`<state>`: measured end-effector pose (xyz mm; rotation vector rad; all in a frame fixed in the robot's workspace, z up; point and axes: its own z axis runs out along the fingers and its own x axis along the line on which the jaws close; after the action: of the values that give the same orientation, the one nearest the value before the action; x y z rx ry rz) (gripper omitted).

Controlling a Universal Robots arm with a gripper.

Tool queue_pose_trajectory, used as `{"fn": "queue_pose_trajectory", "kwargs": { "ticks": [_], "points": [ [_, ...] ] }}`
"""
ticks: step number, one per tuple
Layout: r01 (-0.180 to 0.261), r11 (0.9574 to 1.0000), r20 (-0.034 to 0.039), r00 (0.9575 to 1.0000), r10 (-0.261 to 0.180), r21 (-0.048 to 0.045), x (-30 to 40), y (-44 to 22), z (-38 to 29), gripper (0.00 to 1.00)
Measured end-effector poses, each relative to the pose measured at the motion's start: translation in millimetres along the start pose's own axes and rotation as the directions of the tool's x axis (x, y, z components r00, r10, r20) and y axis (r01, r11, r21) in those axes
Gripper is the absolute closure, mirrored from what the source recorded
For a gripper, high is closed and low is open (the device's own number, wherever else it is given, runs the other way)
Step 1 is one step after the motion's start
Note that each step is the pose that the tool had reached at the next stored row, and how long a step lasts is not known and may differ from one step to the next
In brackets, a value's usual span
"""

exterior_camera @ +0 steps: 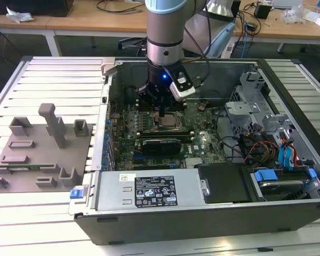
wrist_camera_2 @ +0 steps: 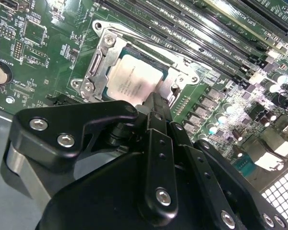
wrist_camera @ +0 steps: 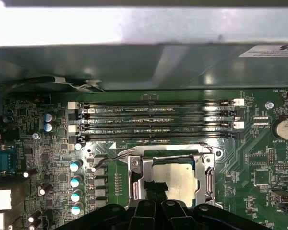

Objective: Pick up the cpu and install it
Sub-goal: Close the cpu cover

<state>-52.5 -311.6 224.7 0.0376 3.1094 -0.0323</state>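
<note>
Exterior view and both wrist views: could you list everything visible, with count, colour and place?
computer case: one, dark grey, on the slatted table.
circuit board: one, green, inside the case.
cpu: one, silvery, within the socket frame on the board.
memory slots: about eight, black, beside the socket frame.
expansion card: one, black, on the board.
power supply: one, grey, inside the case.
moulded tray: one, grey, exterior view's left of the case.
gripper: one, black, over the cpu's edge.
arm: one, silver, reaching down into the case.
</note>
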Motion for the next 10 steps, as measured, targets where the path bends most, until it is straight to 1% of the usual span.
{"fn": "queue_pose_trajectory", "kwargs": {
  "ticks": [9,10],
  "points": [
    [-0.007,1.0000,0.0000,1.0000,0.007,0.0002,4.0,1.4,-0.1,0.89],
    [-0.010,1.0000,0.0000,1.0000,0.010,0.0004,5.6,1.6,0.3,0.89]
  ]
}}
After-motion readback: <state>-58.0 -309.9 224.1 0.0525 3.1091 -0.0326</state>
